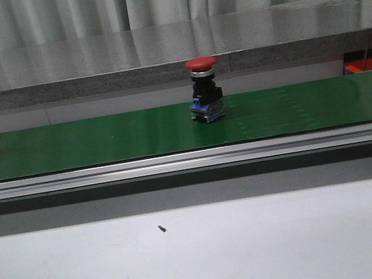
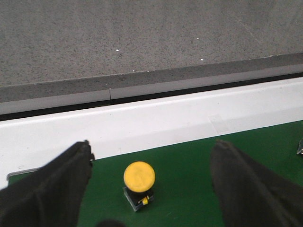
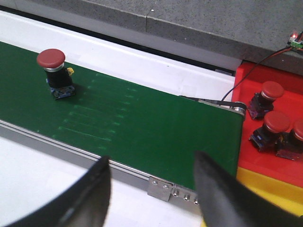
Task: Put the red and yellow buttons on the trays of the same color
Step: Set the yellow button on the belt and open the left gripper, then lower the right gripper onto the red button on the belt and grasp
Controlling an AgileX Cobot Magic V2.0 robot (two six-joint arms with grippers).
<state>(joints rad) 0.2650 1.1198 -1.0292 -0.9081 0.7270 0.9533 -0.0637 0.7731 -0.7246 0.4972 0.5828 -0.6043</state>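
Red button [image 1: 205, 88] stands upright mid-belt [image 1: 294, 109]; yellow button [image 2: 139, 182] sits at the belt's left end, beneath the released left gripper [image 2: 149, 189]. Right gripper [image 3: 151, 191] hangs released near the red tray [image 3: 265, 156], which holds three red buttons.

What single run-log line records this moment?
left gripper: open above yellow button | right gripper: open, empty | red button: on green belt | red tray: three red buttons
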